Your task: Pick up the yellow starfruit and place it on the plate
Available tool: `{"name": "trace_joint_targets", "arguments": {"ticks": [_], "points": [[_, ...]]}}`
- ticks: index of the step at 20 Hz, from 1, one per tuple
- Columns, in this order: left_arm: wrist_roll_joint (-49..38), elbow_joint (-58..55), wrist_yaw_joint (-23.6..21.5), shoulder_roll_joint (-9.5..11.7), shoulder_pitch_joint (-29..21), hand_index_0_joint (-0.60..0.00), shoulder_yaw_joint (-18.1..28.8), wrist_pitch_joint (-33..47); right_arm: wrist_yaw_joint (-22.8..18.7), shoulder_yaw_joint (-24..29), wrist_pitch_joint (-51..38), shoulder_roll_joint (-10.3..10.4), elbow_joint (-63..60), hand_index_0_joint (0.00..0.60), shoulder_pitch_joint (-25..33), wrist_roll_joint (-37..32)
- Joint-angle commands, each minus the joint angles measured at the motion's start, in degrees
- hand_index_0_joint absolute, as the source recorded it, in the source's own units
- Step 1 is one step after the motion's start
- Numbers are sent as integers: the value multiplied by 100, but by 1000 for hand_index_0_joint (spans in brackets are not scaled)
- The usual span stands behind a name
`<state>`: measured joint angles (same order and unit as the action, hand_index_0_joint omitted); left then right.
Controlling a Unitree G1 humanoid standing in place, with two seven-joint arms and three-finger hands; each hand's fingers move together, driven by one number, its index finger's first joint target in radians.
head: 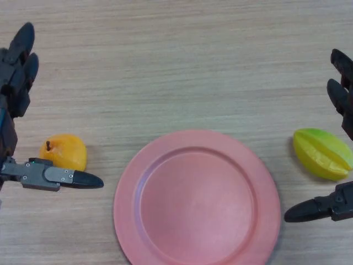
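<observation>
The yellow-green starfruit (322, 154) lies on the wooden table at the right, just right of the pink plate (197, 199). My right hand (342, 94) comes in at the right edge with its fingers straight above the fruit and its thumb (317, 208) stretched out below it; the hand is open and the starfruit sits in the gap, untouched as far as I can see. The plate has nothing on it. My left hand (16, 61) shows at the left edge, open, with its thumb (60, 177) pointing right.
An orange-yellow fruit with a short stem (64, 151) rests on the table left of the plate, between my left hand's fingers and thumb. The plate's lower rim runs out of the bottom of the view.
</observation>
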<state>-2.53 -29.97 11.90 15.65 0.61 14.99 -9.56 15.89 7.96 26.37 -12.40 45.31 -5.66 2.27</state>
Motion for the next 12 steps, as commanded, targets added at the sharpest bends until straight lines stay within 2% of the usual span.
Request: {"name": "trace_joint_targets", "arguments": {"ticks": [1,6,10,12], "points": [[16,-260,-211,236,-181,0,371,768,-225,192,-728,-93,299,0,103,-35],[-99,-182,-340,206,-214,0,269,757,-280,186,-944,-117,73,0,136,38],[139,-99,-353,159,-167,0,86,799,-356,367,-1857,-227,-965,0,277,303],[199,-125,-276,128,-125,0,15,730,-379,517,-2247,-351,-1502,0,434,374]]}}
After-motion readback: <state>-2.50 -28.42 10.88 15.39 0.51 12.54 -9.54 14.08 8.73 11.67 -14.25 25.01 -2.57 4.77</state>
